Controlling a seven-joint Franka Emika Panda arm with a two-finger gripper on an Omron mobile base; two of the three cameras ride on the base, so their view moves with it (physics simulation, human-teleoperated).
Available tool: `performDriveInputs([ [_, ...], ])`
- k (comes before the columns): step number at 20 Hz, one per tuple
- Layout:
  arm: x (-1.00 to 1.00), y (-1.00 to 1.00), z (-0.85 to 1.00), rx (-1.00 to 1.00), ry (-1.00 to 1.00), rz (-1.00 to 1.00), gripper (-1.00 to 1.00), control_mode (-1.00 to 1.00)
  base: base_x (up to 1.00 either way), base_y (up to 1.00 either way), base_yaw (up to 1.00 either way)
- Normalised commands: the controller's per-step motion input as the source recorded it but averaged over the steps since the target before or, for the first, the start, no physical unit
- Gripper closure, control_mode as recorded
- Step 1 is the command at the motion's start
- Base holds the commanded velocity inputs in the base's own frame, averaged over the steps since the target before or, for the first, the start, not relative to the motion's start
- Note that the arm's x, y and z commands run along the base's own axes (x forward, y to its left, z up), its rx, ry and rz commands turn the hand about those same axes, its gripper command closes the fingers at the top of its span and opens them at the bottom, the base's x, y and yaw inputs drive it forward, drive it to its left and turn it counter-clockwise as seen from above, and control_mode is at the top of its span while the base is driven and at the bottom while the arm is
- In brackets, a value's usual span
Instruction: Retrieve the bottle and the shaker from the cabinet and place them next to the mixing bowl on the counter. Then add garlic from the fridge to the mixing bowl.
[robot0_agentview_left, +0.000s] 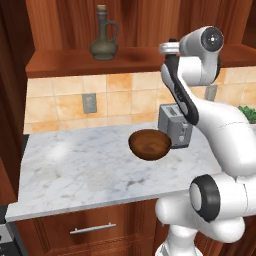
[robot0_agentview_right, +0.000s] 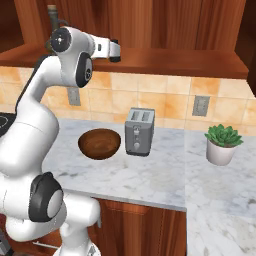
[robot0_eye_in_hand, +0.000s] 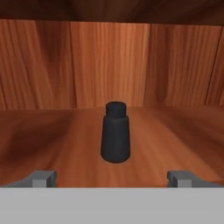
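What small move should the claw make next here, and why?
Probably ease straight forward toward the dark shaker. In the hand view it stands upright on the wooden cabinet shelf, centred between the wide-open claw tips yet ahead of them, so nothing is enclosed. The mixing bowl waits on the counter.

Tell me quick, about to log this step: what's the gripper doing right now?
Gripper: jaws open, holding nothing, lined up on the dark shaker standing on the cabinet shelf.

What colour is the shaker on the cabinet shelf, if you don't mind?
The shaker is dark grey, almost black, clearest in the hand view.
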Motion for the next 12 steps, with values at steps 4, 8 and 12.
performDriveInputs([
  [4,0.65,-0.22,0.0,0.0,0.09,0.0,-1.0,-1.0,0.0,0.0,0.0],
  [8,0.58,-0.06,0.0,0.0,0.04,0.0,-1.0,-1.0,0.0,0.0,0.0],
  [12,0.37,0.0,0.0,0.0,0.01,0.0,-1.0,-1.0,0.0,0.0,0.0],
])
